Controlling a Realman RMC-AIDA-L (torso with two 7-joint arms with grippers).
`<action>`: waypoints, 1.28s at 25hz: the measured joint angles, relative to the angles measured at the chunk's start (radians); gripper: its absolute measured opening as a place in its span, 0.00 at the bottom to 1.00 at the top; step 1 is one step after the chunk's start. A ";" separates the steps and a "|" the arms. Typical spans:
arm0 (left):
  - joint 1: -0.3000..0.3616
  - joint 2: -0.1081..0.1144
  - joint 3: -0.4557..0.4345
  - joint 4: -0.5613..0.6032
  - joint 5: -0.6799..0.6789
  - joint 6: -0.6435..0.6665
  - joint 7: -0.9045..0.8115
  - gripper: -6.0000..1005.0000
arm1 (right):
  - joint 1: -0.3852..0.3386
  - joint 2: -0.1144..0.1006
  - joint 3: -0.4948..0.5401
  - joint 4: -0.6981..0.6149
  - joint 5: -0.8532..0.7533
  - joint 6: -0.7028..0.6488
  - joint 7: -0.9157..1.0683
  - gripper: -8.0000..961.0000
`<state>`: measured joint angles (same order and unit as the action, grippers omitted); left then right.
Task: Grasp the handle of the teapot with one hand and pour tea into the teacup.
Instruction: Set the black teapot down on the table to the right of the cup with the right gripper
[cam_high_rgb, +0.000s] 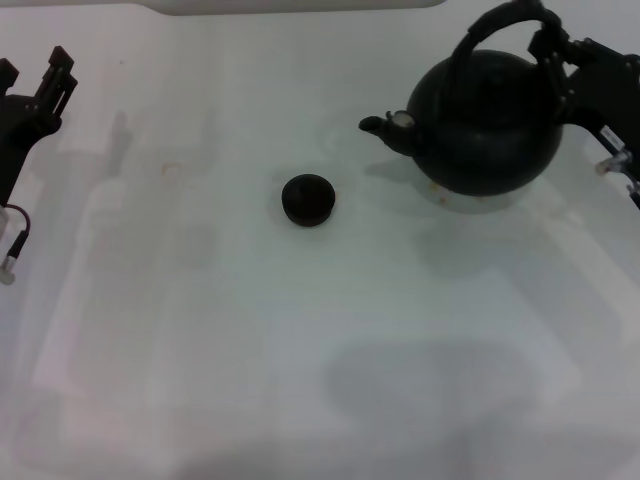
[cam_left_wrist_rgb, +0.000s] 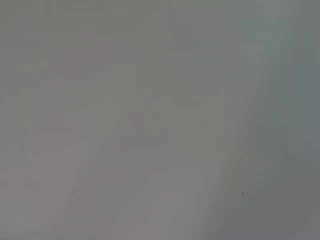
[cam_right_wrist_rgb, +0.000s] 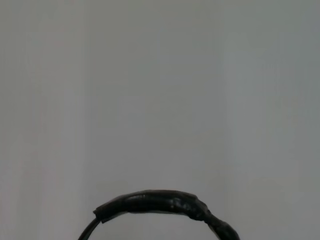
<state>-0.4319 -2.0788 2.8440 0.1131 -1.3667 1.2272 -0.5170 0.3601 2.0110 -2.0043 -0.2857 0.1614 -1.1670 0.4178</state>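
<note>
The teapot (cam_high_rgb: 490, 125) was upright by the right gripper, at the far right of the white table (cam_high_rgb: 300, 350), with its short spout (cam_high_rgb: 385, 127) pointing toward the robot's left, toward the middle of the table. A line drawn from the spout through the body ran roughly across the table from side to side, and the arched handle (cam_high_rgb: 500, 25) rose over the top along much the same line. The teacup (cam_high_rgb: 308, 200) sat near the table's centre, well apart from the teapot and nearer the robot than the spout's tip, its mouth facing up. No tea could be made out in the cup or at the spout.

The right gripper (cam_high_rgb: 555, 50) was at the right end of the handle, where the arch comes down toward the pot's shoulder (the black fingers merged with the black handle, so I could not tell whether they were pinching it or merely beside it). In the right wrist view the wrapped top of the handle (cam_right_wrist_rgb: 155, 202) showed as a dark arc against the pale table.

The left gripper (cam_high_rgb: 55, 85) was parked at the far left edge of the table, well away from both vessels, its fingers apart with nothing between them. The left wrist view showed only the bare surface.
</note>
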 joint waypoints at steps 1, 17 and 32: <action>0.000 0.000 0.000 0.000 0.000 0.000 0.000 0.77 | -0.007 -0.001 0.003 0.000 0.000 -0.004 0.000 0.15; 0.003 0.000 0.000 0.002 0.000 0.000 0.000 0.77 | -0.033 0.000 0.004 0.088 -0.002 -0.040 0.000 0.21; 0.010 -0.001 0.000 0.002 -0.002 0.004 0.000 0.77 | -0.035 0.003 -0.017 0.103 -0.004 -0.030 0.005 0.26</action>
<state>-0.4220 -2.0796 2.8439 0.1151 -1.3690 1.2313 -0.5169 0.3252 2.0141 -2.0212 -0.1827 0.1571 -1.1969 0.4228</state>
